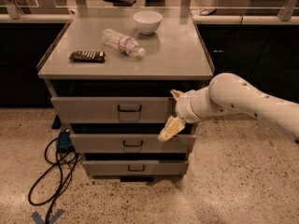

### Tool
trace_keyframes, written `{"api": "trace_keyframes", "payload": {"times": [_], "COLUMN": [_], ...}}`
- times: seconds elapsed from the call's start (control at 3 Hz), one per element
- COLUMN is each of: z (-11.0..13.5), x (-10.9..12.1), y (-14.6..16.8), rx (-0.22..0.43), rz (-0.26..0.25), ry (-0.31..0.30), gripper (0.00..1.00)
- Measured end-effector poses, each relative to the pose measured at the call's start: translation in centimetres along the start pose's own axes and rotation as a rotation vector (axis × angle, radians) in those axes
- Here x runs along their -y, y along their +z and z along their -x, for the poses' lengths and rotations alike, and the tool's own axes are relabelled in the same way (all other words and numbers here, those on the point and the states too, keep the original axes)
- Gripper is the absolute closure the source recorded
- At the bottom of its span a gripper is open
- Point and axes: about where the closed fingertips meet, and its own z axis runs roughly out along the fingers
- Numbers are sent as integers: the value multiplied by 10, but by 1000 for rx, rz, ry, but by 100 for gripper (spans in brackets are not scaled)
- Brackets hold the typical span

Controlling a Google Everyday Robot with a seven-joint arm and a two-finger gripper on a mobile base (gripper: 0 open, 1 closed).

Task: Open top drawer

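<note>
The top drawer (93,109) is the widest grey front, just under the cabinet top, with a small black loop handle (129,108) at its centre. A dark gap shows above the front. My gripper (173,112) is at the right end of this drawer front, to the right of the handle and apart from it. It is open and empty: one fingertip (176,94) points up by the drawer's top edge, and the other finger (170,129) hangs down over the gap below. The white arm (233,97) reaches in from the right.
The mid-sized drawer (133,143) and the smallest drawer (135,168) sit below. On the cabinet top (177,55) lie a plastic bottle (122,43), a white bowl (147,21) and a dark snack bar (87,56). Black cables (51,171) trail on the floor at the left.
</note>
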Motion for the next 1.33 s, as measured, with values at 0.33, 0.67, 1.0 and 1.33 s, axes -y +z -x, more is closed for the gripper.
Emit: {"api": "trace_keyframes", "payload": {"times": [0.33, 0.67, 1.0, 1.33], "z": [4, -1, 1, 1], "x": [13, 10, 14, 14], "y": [1, 18, 80, 80], "rx": [16, -16, -72, -72], "rz": [-48, -18, 10, 10], "ry": [0, -5, 6, 6], "gripper": [0, 0, 0, 0]}}
